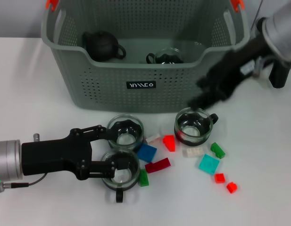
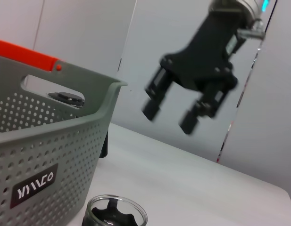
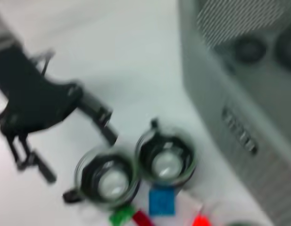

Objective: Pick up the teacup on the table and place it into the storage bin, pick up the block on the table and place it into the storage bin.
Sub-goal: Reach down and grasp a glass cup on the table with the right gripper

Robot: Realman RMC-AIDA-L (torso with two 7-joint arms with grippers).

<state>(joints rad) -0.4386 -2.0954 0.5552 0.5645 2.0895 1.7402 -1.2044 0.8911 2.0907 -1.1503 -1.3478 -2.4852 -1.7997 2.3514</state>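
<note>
The storage bin [image 1: 136, 84] stands at the back and holds a black teapot [image 1: 103, 45] and one glass teacup [image 1: 166, 57]. Three more glass teacups rest on the table: one at the front left [image 1: 120, 173], one behind it [image 1: 127, 132], one to the right [image 1: 195, 127]. Coloured blocks lie between them, among them a blue block [image 1: 146, 153] and a teal block [image 1: 209, 164]. My left gripper [image 1: 110, 150] lies open beside the two left teacups, holding nothing. My right gripper [image 1: 200, 97] [image 2: 171, 117] hangs open and empty above the right teacup, in front of the bin.
Smaller blocks are scattered at the front right: dark red [image 1: 157, 165], green [image 1: 218, 150], red [image 1: 169, 142], white [image 1: 192, 151]. The bin's wall [image 2: 51, 155] rises close behind the cups. In the right wrist view, the left arm [image 3: 37, 108] sits beside two teacups [image 3: 166, 160].
</note>
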